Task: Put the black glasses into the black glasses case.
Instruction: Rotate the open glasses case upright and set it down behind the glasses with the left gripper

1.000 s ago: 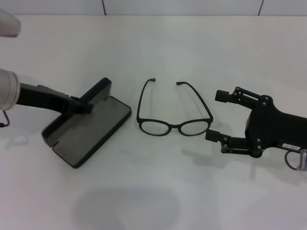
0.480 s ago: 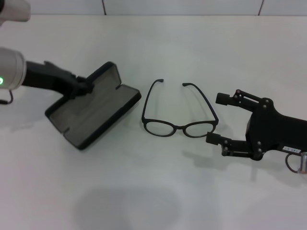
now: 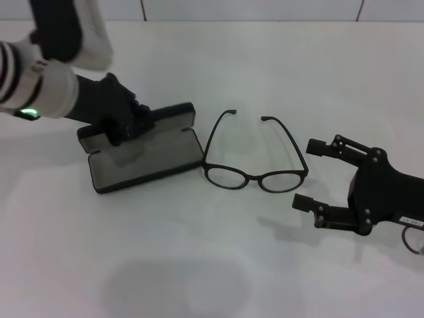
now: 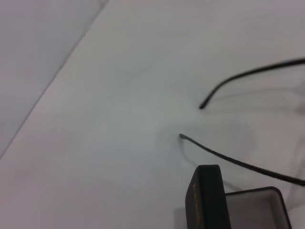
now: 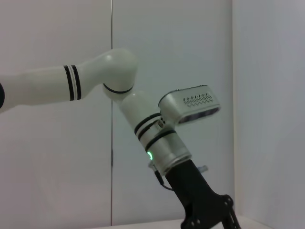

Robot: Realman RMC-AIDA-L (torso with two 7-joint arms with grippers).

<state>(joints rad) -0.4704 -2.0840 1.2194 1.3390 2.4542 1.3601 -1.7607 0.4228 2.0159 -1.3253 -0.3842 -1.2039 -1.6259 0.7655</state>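
Note:
The black glasses case [image 3: 147,158] lies open on the white table, grey lining up, its lid standing along the far side. My left gripper [image 3: 124,124] is shut on the lid's left part. The left wrist view shows the lid's edge [image 4: 206,200] with orange lettering and the grey lining [image 4: 257,210]. The black glasses [image 3: 255,173] lie unfolded just right of the case, lenses toward me, temple arms pointing away; both temple tips [image 4: 238,161] show in the left wrist view. My right gripper [image 3: 310,173] is open, well above the table just right of the glasses, not touching them.
The white table [image 3: 212,265] runs back to a tiled wall. The right wrist view shows only my left arm [image 5: 157,138] against the wall.
My left gripper has dragged and turned the case to the right, up close to the glasses. The glasses and right gripper have shifted slightly right in the view.

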